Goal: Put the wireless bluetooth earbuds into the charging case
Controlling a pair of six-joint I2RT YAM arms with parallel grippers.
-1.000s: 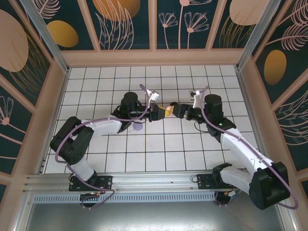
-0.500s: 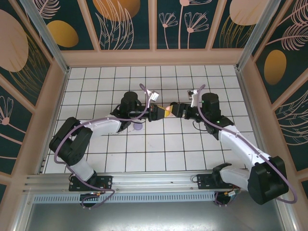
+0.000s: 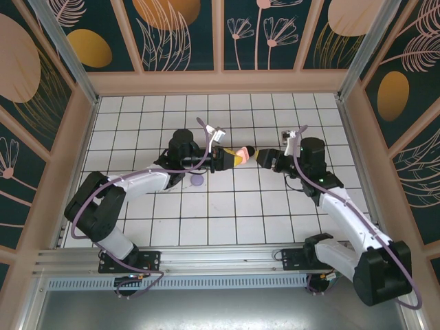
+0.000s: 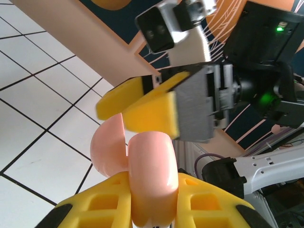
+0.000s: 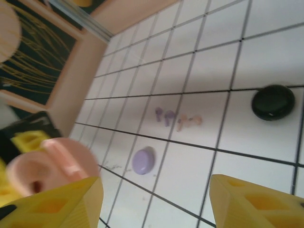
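Tiled worktop [image 3: 227,213], two arms facing above its centre: the left tool [image 4: 153,202] is clamped on the open pink charging case [image 4: 149,175], while the right tool [image 5: 156,183], at its 3 o'clock, has its fingers spread and empty. The lilac earbuds [image 5: 162,115] and pink earbuds [image 5: 188,121] lie loose on the tiles, at 1 o'clock of the lilac case [image 5: 143,160].

Left wrist view:
- left gripper [image 4: 152,197]: yellow fingers run off the 6 o'clock edge.
- pink charging case [image 4: 149,166]: lower part buried between those fingers, inside of the shell not visible.
- right gripper [image 4: 137,107]: at 12 o'clock of the case, yellow finger edges smeared by blur.

Right wrist view:
- own fingers cropped at 6 o'clock.
- pink case out of focus at 8 o'clock, its base covered by the finger.
- lilac-grey earbuds [image 5: 163,115] and pale pink earbuds [image 5: 189,121]: tiny and soft, stem directions cannot be told.
- black case [image 5: 273,101] at 3 o'clock: lid seam unresolved.

Top view:
- lilac case [image 3: 197,181]: upper rim tucked under the left arm.
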